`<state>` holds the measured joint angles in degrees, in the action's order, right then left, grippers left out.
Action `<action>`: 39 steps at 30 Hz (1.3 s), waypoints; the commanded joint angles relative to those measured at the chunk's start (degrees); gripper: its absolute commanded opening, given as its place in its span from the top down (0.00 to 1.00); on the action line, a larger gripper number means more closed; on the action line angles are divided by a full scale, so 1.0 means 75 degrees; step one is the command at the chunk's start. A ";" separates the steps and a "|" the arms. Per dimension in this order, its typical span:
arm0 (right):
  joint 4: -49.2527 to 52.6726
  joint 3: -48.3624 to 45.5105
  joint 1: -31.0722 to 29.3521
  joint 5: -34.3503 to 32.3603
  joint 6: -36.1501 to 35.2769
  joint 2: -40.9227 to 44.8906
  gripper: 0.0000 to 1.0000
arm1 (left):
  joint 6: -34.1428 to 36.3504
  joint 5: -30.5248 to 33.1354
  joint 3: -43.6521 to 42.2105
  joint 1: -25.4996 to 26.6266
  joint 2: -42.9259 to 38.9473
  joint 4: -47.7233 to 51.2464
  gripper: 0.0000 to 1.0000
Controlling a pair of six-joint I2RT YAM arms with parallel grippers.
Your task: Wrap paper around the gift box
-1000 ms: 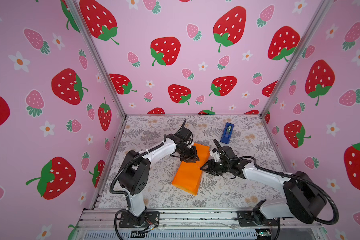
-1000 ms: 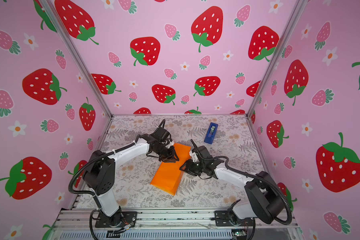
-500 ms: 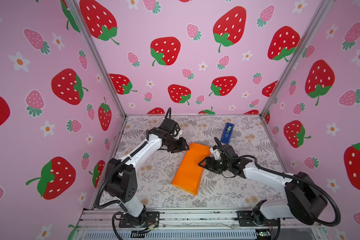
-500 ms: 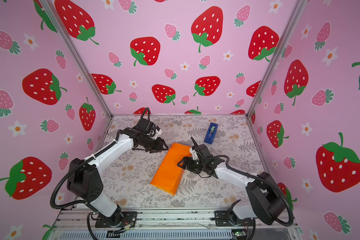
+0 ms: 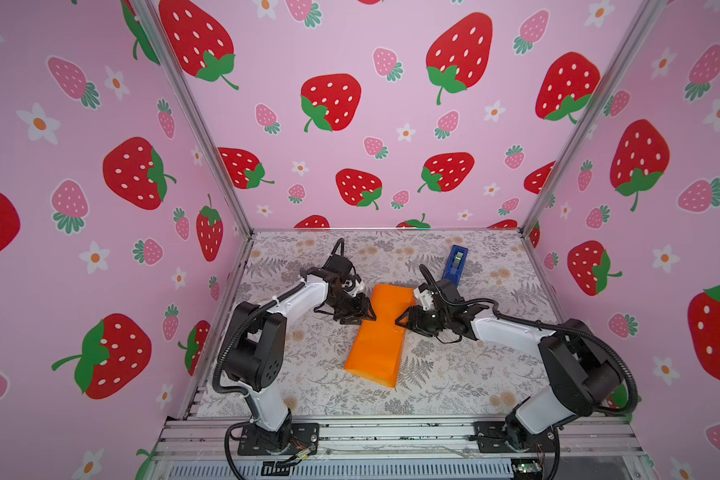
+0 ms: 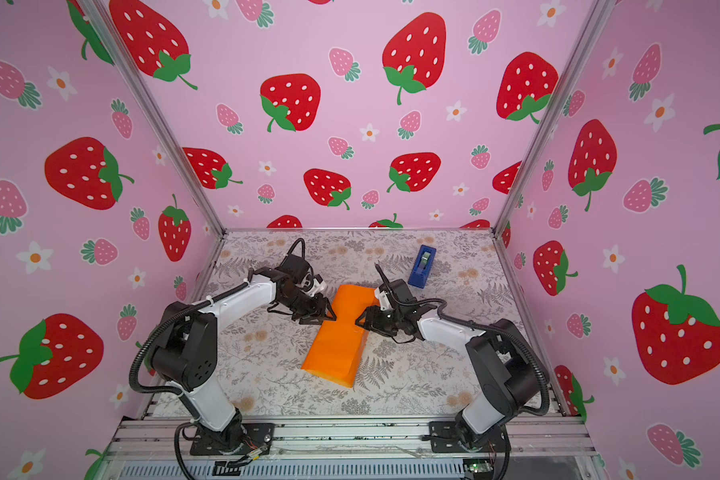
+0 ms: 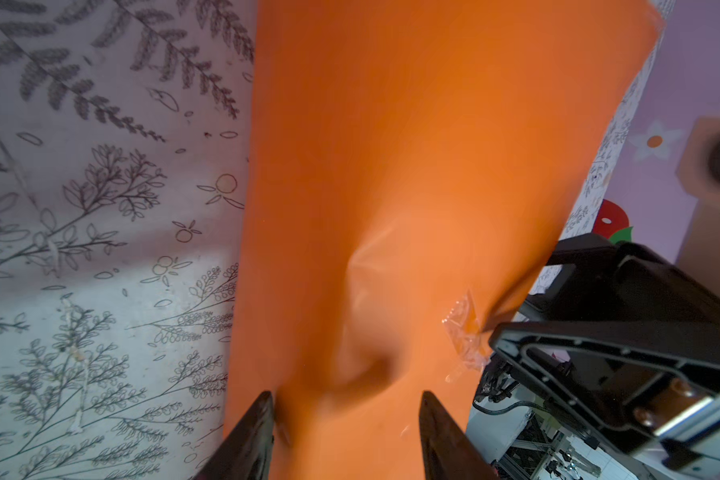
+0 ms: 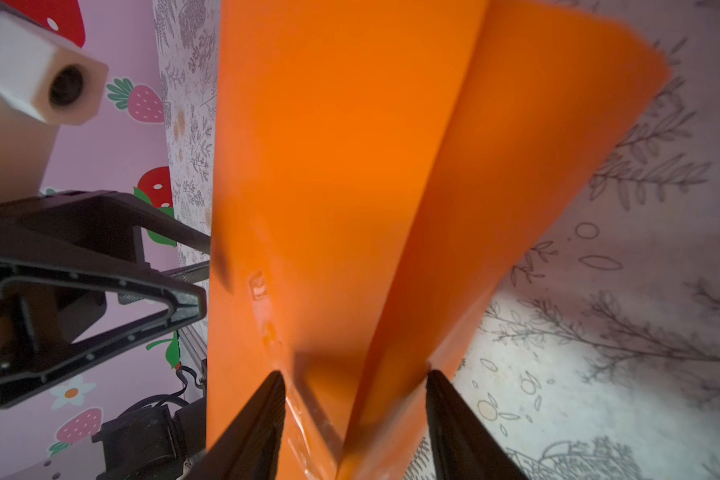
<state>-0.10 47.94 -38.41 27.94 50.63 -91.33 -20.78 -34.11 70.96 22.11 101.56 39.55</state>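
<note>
The paper point(image 5: 377, 336), tubed around the hidden gift box, lies midway between the tabletop's side edges. The left fingers point(image 7: 250, 440) and right fingers point(image 8: 258, 424) straddle its opposite sides, likely steadying the wrap; whether they clench it, I cannot tell.
</note>
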 commanded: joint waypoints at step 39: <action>0.1039 0.1788 0.1128 0.1516 -0.1583 -0.1175 0.42 | -0.0275 0.1699 0.1267 0.0009 0.0035 0.0227 0.43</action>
<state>10.50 62.63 -28.40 35.18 37.32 -101.78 -22.98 -27.55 82.26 21.58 106.17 39.72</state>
